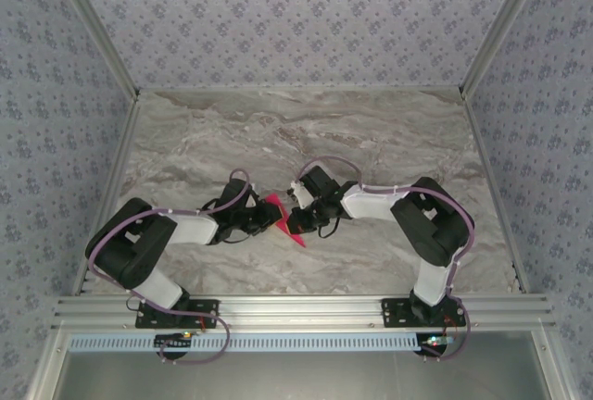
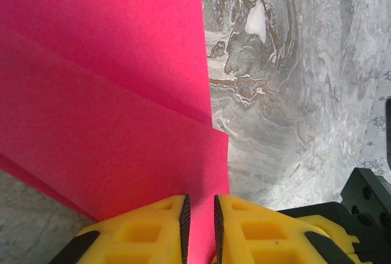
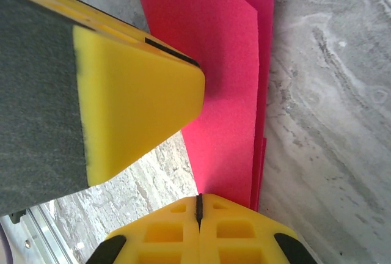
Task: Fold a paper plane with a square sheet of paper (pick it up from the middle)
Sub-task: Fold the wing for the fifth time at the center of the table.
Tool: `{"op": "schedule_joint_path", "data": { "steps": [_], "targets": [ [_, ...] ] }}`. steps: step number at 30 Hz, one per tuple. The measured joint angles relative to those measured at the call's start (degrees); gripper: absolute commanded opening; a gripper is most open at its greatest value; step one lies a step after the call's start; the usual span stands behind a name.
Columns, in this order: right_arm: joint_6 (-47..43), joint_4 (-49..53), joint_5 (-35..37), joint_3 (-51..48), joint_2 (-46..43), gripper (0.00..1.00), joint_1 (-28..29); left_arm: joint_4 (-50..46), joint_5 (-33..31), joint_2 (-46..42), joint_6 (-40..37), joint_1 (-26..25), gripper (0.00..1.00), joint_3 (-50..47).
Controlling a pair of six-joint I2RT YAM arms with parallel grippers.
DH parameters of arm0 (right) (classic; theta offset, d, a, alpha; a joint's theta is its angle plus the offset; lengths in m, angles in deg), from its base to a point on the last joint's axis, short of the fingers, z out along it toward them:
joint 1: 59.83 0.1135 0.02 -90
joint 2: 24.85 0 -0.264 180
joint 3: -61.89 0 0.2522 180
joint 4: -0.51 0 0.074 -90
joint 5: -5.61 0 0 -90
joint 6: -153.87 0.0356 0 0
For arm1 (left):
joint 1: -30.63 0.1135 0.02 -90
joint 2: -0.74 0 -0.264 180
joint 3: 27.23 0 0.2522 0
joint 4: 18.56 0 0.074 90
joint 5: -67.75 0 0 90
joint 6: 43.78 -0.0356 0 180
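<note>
A grey marbled worktop (image 1: pixel 306 131) carries a left arm (image 1: pixel 148 247) and a right arm (image 1: pixel 426 219), both reaching inward. Between them, over the worktop's near middle, is a folded sheet of pink paper (image 1: pixel 275 207). The left fingers (image 2: pixel 146 227) are slightly apart over one edge; the right fingers (image 3: pixel 232 206), pressed together, seem to nip another.

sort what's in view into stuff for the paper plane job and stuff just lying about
For the job: pink paper, partly folded; left hand; right hand.
Just there: marble table; patterned walls; metal rail.
</note>
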Motion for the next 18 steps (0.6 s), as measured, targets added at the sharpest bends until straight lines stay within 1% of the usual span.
{"op": "schedule_joint_path", "data": {
  "steps": [18],
  "targets": [
    [-0.7,0.7,-0.5,0.85,1.73,0.0,-0.07,-0.24,-0.24,0.13,0.02,0.02,0.19,0.0]
  ]
}}
